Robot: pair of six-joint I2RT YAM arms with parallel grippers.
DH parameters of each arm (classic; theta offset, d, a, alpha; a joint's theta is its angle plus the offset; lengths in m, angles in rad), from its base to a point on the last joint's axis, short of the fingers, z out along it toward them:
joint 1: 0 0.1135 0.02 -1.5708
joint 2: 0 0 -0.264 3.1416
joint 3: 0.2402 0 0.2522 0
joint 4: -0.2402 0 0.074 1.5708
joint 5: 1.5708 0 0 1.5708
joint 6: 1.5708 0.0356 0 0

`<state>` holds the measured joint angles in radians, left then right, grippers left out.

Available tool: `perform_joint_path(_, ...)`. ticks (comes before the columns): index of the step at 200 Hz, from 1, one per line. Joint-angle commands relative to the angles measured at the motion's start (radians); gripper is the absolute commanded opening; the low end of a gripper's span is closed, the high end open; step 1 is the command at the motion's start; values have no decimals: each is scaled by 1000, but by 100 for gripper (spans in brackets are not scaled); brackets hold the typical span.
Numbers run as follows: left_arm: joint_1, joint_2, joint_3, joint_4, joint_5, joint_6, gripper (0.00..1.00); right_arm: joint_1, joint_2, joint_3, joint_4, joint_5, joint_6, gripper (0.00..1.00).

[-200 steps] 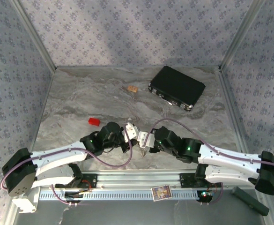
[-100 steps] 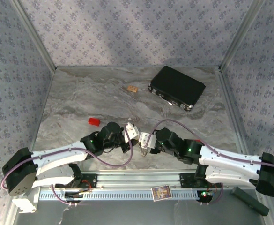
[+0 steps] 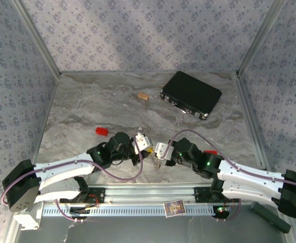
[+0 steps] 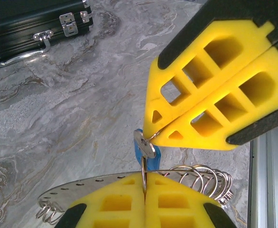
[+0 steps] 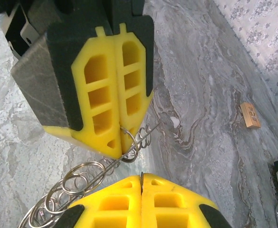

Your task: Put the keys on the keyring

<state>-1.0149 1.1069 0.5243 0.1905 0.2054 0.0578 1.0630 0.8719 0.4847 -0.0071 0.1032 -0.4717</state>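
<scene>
Hanging between the two tips, the blue key (image 4: 139, 151) sits against the keyring (image 4: 89, 183), held over the desk (image 4: 58, 104). The left end effector (image 4: 145, 183) and right end effector (image 4: 154, 134) each pinch its wire loops. Threading seems underway, unfinished.

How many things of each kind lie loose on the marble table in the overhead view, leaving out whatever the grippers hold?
Black rectangular hard case: 1
Small tan wooden block: 1
Small red block: 1
Red piece, mostly hidden, kind unclear: 1
Total: 4
</scene>
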Motion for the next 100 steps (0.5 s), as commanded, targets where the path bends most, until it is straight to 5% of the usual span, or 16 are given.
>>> perform_joint_path(1, -2, -15, -6, 51, 29, -17, 0, -14, -28, -20, 54, -58, 3, 0)
perform_joint_path(100, 2, -7, -5, 61, 38, -23, 0, -53, -46, -68, 140, -97, 15, 0)
